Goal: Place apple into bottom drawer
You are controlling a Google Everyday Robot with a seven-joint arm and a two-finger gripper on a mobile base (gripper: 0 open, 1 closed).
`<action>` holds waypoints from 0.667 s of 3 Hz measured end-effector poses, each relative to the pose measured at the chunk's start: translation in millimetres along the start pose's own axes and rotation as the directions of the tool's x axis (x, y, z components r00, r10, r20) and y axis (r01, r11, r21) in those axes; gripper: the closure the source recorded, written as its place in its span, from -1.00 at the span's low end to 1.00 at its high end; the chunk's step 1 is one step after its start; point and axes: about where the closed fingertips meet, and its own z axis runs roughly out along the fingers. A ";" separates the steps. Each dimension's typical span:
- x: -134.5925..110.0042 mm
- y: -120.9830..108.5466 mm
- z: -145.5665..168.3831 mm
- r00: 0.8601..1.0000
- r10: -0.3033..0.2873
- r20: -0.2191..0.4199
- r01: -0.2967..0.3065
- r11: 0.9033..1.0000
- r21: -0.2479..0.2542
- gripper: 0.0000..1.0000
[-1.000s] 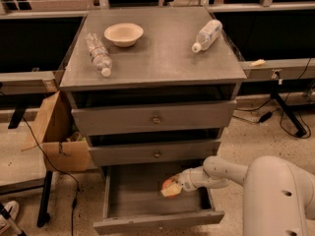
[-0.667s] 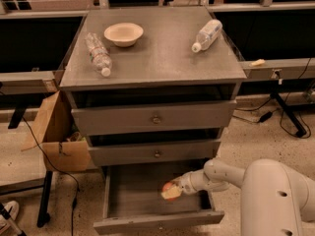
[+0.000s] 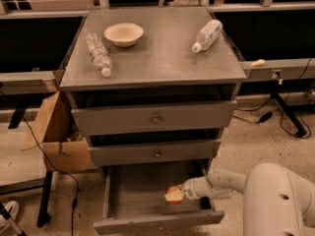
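**Apple at the gripper, inside the open bottom drawer**

You have the gripper (image 3: 180, 194) low at the cabinet's right side, reaching leftward into the bottom drawer (image 3: 135, 200). Its fingers are opening around the apple (image 3: 173, 195), which sits at the very tip with its red skin up and a pale patch facing the camera. The apple is within the drawer's outline, towards the right front part of the tray, just behind the front panel. You cannot tell whether it touches the drawer floor.

The bottom drawer is pulled well out; its grey floor shows bare to the left of the apple. The middle drawer (image 3: 156, 154) and the top drawer (image 3: 155, 118) are shut or nearly so, each with a small round knob at centre.

On the cabinet top (image 3: 157, 63) note three items, well apart:
- a cream bowl (image 3: 123, 34) at the back left, upright;
- a clear bottle (image 3: 98, 53) lying on its side near the left edge;
- a second bottle (image 3: 207, 35) lying on its side at the back right.

A cardboard box (image 3: 58, 134) stands on the ground beside the cabinet's left side.
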 end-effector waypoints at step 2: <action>8.9 -11.8 -10.4 0.986 0.159 0.047 -0.162 0.984 0.070 -1.00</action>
